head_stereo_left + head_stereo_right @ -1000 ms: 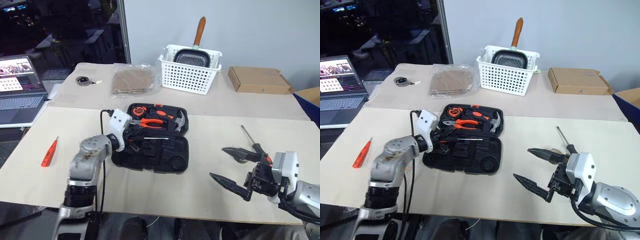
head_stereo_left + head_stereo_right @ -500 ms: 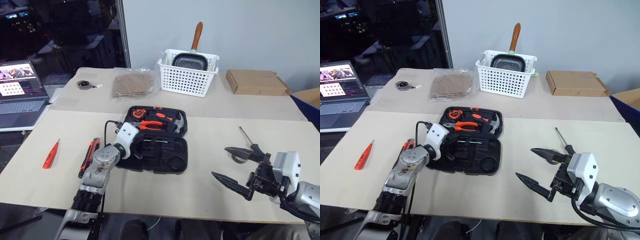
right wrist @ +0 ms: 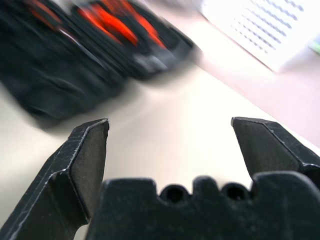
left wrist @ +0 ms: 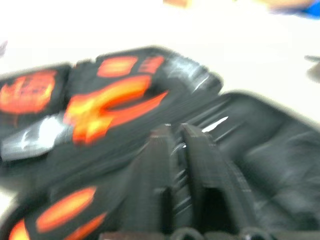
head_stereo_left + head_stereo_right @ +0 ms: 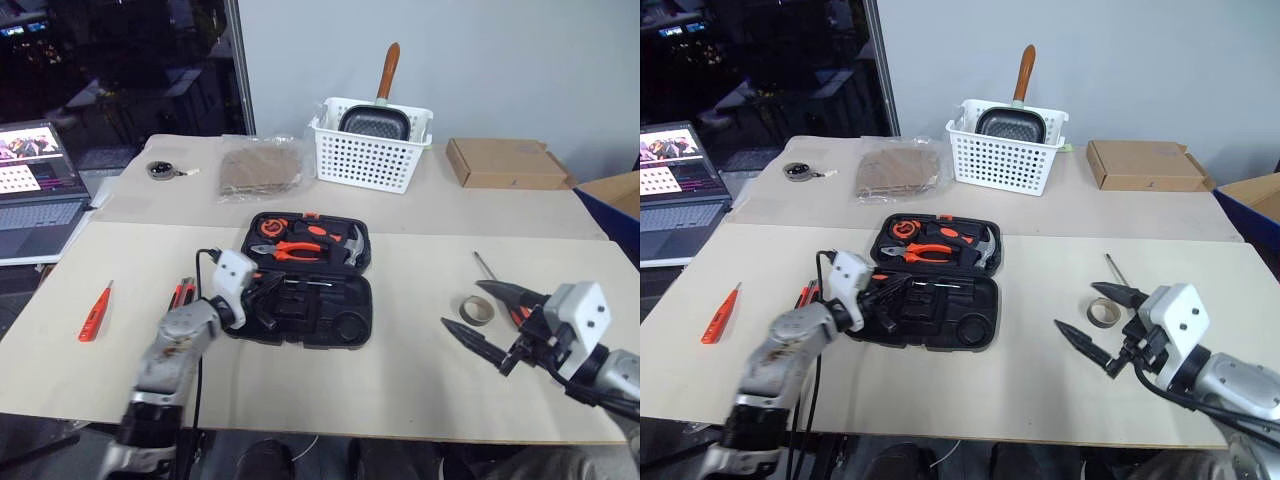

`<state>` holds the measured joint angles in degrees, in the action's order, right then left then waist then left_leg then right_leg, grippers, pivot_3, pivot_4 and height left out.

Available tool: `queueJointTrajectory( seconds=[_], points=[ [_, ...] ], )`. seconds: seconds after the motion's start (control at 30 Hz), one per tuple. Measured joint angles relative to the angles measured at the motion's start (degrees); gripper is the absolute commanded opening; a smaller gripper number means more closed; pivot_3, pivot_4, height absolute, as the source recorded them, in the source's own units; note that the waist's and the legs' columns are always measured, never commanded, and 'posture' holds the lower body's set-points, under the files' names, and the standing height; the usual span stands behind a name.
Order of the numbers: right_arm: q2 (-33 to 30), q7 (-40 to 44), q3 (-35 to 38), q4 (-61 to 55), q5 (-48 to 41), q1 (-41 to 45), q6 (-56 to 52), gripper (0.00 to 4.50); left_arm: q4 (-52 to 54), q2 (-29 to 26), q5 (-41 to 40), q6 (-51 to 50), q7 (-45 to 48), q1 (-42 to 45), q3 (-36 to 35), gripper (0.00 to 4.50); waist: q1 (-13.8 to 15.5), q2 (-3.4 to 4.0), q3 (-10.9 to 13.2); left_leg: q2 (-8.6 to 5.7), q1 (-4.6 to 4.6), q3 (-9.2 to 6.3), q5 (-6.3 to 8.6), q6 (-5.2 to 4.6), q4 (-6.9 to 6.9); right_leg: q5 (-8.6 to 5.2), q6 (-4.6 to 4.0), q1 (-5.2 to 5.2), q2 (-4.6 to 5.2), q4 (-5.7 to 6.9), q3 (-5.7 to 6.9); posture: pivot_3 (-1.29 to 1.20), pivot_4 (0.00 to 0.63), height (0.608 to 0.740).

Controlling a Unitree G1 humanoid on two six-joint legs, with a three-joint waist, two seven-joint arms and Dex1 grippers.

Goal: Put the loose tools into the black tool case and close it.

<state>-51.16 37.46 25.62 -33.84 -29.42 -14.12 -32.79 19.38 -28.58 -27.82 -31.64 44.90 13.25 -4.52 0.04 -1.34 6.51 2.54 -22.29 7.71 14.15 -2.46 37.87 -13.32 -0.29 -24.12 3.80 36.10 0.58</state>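
Note:
The black tool case lies open mid-table, and a thin steel shaft rests in its near half. My left gripper hovers over the case's near-left corner, fingers parted by a narrow slit with nothing in it. Behind that arm the orange-and-black utility knife peeks out. The small orange tester screwdriver lies far left. At the right my right gripper stands wide open and empty. The grey tape roll lies on the table by its fingers. The long screwdriver's shaft shows just beyond.
Orange pliers and a hammer sit in the case's far half. At the back stand a white basket holding a pan, a cardboard box, a bagged brown pad and a small round object. A laptop is far left.
My left gripper has drawn back toward the case's near edge and its fingers have parted. My right gripper has swung right, uncovering the tape roll. The camera has shifted slightly.

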Motion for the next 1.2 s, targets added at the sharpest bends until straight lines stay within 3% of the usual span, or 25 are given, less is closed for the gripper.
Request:
queueJointTrajectory(
  seconds=[0.17,0.27,0.37,0.6,0.83,1.2],
  points=[
    [-8.4,-1.0,-0.7,9.6,2.4,8.6,-9.8,4.5,10.0,-8.1,-11.0,-9.3,5.9,1.6,-0.1,3.44,0.5,0.04,0.1,-0.21,-0.03,0.04,0.14,-0.17,0.01,-0.11,0.16,0.0,0.06,-0.07,-0.01,0.0,0.15,0.74],
    [-15.1,0.5,-3.5,14.9,2.5,14.6,-16.3,4.5,13.8,-10.0,-15.6,-13.4,6.0,4.8,0.3,4.45,0.6,0.04,0.1,-0.27,0.01,0.0,0.14,-0.18,0.02,-0.1,0.18,0.05,0.05,-0.1,-0.02,0.0,0.15,0.74],
    [-20.4,1.8,-12.5,22.0,5.1,23.1,-21.7,4.5,15.2,-9.6,-19.4,-17.1,3.7,8.8,1.3,4.45,0.5,0.0,0.1,-0.3,-0.01,-0.02,0.13,-0.2,0.02,-0.1,0.17,0.04,0.04,-0.13,-0.05,0.0,0.15,0.74],
    [-21.5,6.7,-29.0,33.0,13.6,33.7,-20.9,4.5,15.8,-8.2,-21.8,-19.9,-0.9,12.3,3.5,4.45,0.2,0.03,0.2,-0.43,-0.13,-0.02,0.18,-0.27,0.0,-0.22,0.35,-0.08,0.09,-0.12,-0.14,0.0,0.15,0.74],
    [-21.0,8.1,-27.2,32.2,14.1,31.4,-20.1,4.5,13.1,-7.7,-19.7,-18.5,-2.1,13.8,4.3,4.45,0.5,0.04,0.2,-0.64,-0.14,-0.02,0.22,-0.34,0.01,-0.33,0.56,0.01,0.39,-0.12,-0.05,0.0,0.15,0.74],
    [-12.4,8.3,-28.7,45.1,17.5,32.9,-16.6,4.5,9.9,-6.1,-17.0,-15.5,-0.8,15.2,6.1,4.45,0.3,0.04,0.2,-0.72,-0.05,0.01,0.24,-0.38,0.06,-0.29,0.65,0.08,0.45,-0.07,-0.08,0.0,0.15,0.74]
  ],
)
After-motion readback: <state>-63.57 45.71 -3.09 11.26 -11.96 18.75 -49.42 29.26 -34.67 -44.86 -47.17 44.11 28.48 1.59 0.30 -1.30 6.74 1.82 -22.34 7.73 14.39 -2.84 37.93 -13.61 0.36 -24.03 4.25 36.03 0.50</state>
